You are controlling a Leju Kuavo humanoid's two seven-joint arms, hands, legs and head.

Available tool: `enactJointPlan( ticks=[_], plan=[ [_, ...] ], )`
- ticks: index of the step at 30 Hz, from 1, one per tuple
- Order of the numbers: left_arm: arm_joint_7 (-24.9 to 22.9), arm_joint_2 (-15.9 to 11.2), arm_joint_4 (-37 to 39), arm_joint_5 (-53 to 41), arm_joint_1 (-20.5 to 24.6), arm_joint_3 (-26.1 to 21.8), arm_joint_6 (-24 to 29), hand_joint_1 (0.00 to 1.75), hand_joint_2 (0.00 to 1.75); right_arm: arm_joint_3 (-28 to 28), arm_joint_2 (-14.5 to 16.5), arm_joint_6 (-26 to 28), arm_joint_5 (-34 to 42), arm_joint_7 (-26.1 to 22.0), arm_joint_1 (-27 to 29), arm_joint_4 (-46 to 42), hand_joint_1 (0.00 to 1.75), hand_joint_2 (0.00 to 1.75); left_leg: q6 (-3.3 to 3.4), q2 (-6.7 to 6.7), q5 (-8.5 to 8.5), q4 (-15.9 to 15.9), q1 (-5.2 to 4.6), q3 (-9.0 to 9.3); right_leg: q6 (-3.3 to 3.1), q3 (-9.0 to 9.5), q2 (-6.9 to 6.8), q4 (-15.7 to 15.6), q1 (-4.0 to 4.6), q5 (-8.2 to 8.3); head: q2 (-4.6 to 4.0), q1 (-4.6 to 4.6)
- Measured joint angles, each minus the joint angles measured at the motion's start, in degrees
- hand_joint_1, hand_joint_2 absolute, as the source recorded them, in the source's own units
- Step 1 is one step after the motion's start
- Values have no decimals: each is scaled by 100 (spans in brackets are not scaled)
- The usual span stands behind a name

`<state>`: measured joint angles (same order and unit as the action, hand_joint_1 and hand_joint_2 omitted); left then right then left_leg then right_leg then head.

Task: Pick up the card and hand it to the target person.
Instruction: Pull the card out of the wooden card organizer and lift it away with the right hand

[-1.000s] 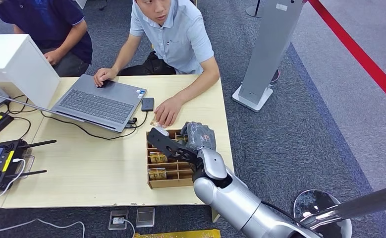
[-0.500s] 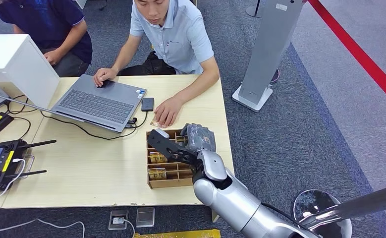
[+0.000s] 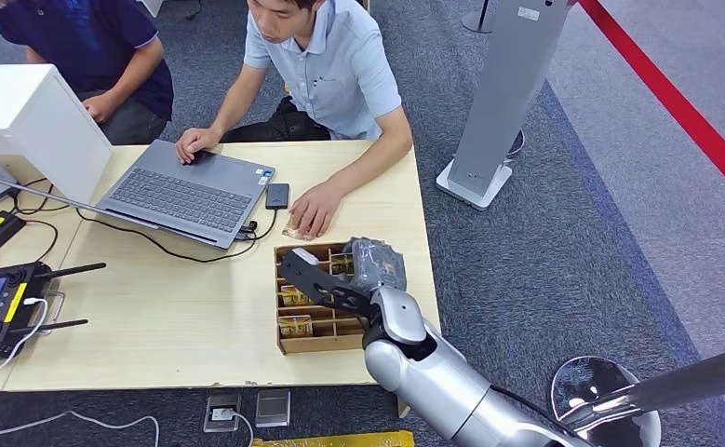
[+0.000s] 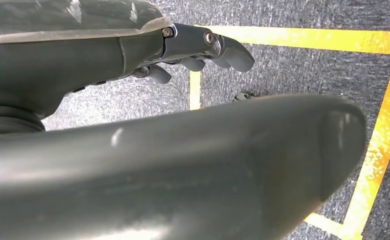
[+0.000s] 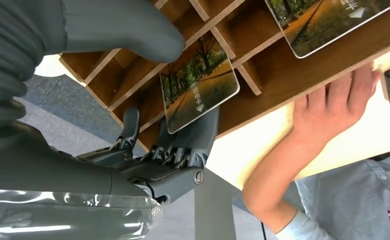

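Right hand (image 3: 369,265) lower; card (image 5: 199,89) corner hidden behind thumb

You can read very little here. In the right wrist view, the card (image 5: 199,88) between the right hand's open thumb and fingers in the wooden divider box (image 5: 283,75) carries a short line of white characters and a small white arrow across its autumn-tree picture; they are too small for you to make out. A second card (image 5: 328,22) standing further along the same box shows part of a similar white mark and arrow at the picture's edge, also unreadable. On the person's light blue shirt (image 5: 368,200) beyond the box you can see a small red-and-dark chest emblem, with no legible lettering. The laptop stickers and the handheld controller's screen are too small to read.
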<state>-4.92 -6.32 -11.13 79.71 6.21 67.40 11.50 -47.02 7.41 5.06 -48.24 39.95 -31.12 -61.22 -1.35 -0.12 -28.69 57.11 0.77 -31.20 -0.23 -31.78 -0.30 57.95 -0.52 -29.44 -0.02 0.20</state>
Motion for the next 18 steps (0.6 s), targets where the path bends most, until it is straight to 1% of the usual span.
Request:
enactJointPlan(
  ticks=[3, 6, 8, 15, 18],
  plan=[
    [0, 0, 0, 0, 0, 1, -5, 0, 0, 19, -2, -18, -10, 0, 10, 0, 141, 175, 0, 0, 0, 0, 0, 0, 0, 0, 0, 0, 0, 0, 0, 2],
    [0, 0, 0, 0, 0, 1, -5, 0, 0, 34, -2, -25, -11, 0, 10, 0, 150, 175, 0, 0, 0, 0, 0, 0, 0, -1, 0, 0, 0, 0, 0, 0],
    [0, 0, 0, 0, 0, 1, -5, 0, 0, 36, -2, -25, -11, 0, 10, 0, 150, 175, 0, 0, 0, 0, 0, 0, 0, -1, 0, 0, 0, 0, 0, -1],
    [3, 0, 0, -1, 0, 4, -5, 0, 0, 62, -2, -47, -92, 0, 16, -7, 134, 175, 0, 0, 0, 0, 0, 0, 0, 0, 0, 0, 0, 0, 0, 0],
    [20, 0, 0, -2, 0, 5, -3, 0, 0, 61, -3, -36, -49, 0, 16, -21, 134, 175, 0, 0, 0, 0, 0, 0, 0, 0, 0, 0, 0, 0, 0, 2]
  ],
)
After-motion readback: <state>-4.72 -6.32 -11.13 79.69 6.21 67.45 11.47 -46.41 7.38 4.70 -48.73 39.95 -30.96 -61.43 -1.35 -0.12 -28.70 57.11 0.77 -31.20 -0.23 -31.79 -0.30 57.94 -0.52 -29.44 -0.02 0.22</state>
